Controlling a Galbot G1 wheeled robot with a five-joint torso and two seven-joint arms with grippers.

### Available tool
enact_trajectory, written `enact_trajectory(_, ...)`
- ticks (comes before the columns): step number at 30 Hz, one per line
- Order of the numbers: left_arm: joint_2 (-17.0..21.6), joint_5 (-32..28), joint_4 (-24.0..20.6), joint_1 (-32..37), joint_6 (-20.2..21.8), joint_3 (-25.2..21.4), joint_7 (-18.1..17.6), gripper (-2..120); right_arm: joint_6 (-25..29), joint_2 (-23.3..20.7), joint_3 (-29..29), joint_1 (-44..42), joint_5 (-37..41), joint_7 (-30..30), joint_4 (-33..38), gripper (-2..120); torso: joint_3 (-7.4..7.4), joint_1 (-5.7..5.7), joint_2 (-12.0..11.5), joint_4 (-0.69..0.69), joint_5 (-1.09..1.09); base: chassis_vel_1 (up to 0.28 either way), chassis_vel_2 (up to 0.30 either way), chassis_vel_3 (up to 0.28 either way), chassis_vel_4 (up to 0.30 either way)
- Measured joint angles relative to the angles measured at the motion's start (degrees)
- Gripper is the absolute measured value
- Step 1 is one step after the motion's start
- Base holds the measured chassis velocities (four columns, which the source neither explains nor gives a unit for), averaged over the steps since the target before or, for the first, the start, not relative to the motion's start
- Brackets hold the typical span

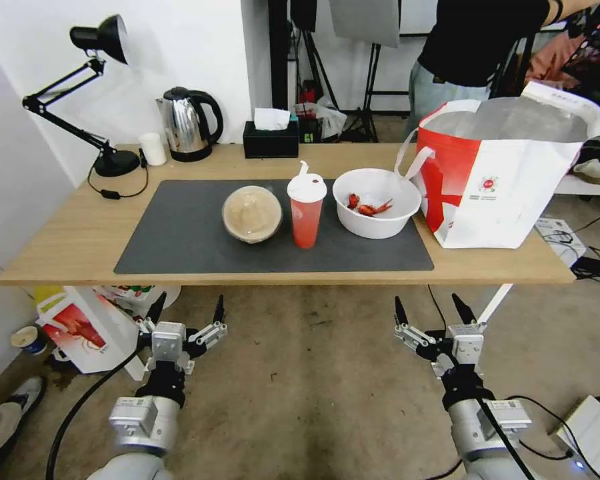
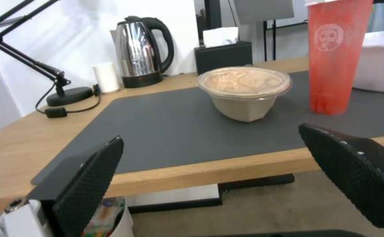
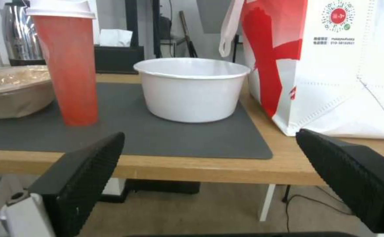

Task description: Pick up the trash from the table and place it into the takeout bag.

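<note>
Three pieces of trash stand in a row on the dark mat of the table (image 1: 80, 247): a round clear-lidded beige container (image 1: 251, 213) (image 2: 244, 90) (image 3: 12, 90), a tall red cup with a white lid (image 1: 306, 212) (image 2: 334, 56) (image 3: 67, 62), and a white bowl with red crayfish scraps (image 1: 377, 202) (image 3: 192, 89). The takeout bag (image 1: 507, 173) (image 3: 332, 65) stands open at the table's right end, beside the bowl. My left gripper (image 1: 186, 311) (image 2: 209, 171) and right gripper (image 1: 430, 310) (image 3: 209, 171) are both open in front of the table's front edge, holding nothing.
At the table's back stand a black desk lamp (image 1: 93, 100), a small white cup (image 1: 153, 149), a steel kettle (image 1: 188, 125) and a black tissue box (image 1: 271, 139). A smaller red-and-white bag (image 1: 80, 330) sits on the floor under the left end. A person stands behind the takeout bag.
</note>
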Motion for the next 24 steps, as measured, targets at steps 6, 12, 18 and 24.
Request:
enact_trajectory(6, 0.0, 0.0, 0.0, 0.0, 0.0, 0.0, 0.0, 100, 0.0, 0.0, 0.0, 0.0, 0.0, 0.0, 0.0, 100, 0.0, 0.0, 0.0, 0.0, 0.0, 0.0, 0.0, 0.0, 0.0)
enact_trajectory(12, 0.0, 0.0, 0.0, 0.0, 0.0, 0.0, 0.0, 100, 0.01, 0.0, 0.0, 0.01, 0.0, 0.0, -0.01, 100, 0.0, 0.0, 0.0, 0.0, 0.0, 0.0, 0.0, 0.0, 0.0)
enact_trajectory(18, 0.0, 0.0, -0.01, 0.0, 0.0, 0.0, 0.0, 100, 2.36, -0.04, -0.35, 0.93, -0.42, 0.0, -1.19, 100, 0.0, 0.0, 0.0, -0.02, -0.01, 0.0, 0.0, 0.0, 0.0)
enact_trajectory(24, 0.0, 0.0, 0.0, 0.0, 0.0, 0.0, 0.0, 100, 12.67, -0.3, -2.11, 5.01, -2.38, 0.14, -6.21, 100, 0.0, 0.0, 0.0, 0.0, 0.0, 0.0, 0.0, 0.0, 0.0)
